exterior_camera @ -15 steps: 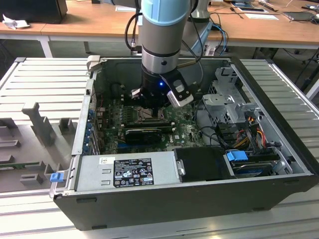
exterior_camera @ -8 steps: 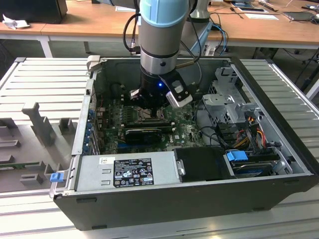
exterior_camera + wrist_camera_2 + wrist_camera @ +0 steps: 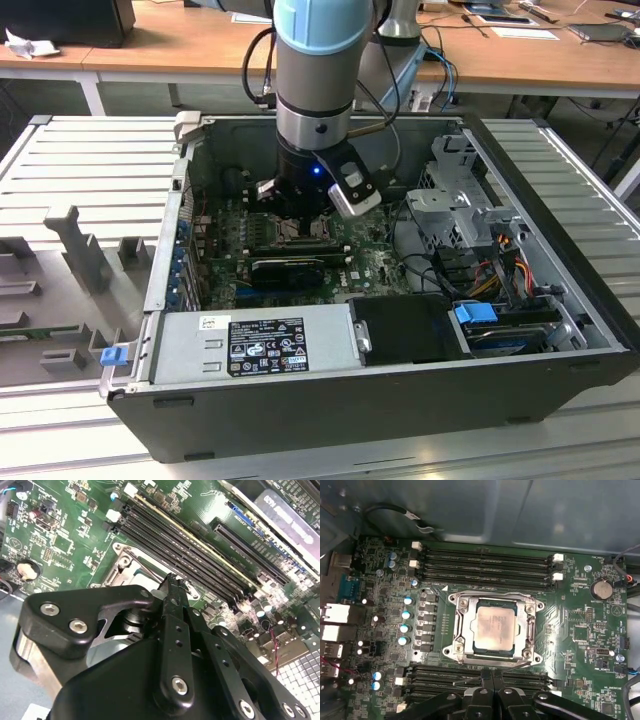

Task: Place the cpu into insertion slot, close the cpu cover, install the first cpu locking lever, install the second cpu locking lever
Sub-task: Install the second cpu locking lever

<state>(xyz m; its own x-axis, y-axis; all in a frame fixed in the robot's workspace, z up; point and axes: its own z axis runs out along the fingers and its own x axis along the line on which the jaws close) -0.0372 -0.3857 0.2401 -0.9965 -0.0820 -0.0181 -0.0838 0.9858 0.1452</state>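
gripper (image 3: 492, 680) pinched shut, empty — cpu (image 3: 493, 627) seated under closed cpu cover (image 3: 462, 630)

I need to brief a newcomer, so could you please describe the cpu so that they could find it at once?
Start at the open computer case and its green motherboard. Midway between the two banks of long black memory slots sits a silvery square frame, the cpu cover. The cpu is the pale, flat, plain metal square in its window, unlike the dark chips around it.
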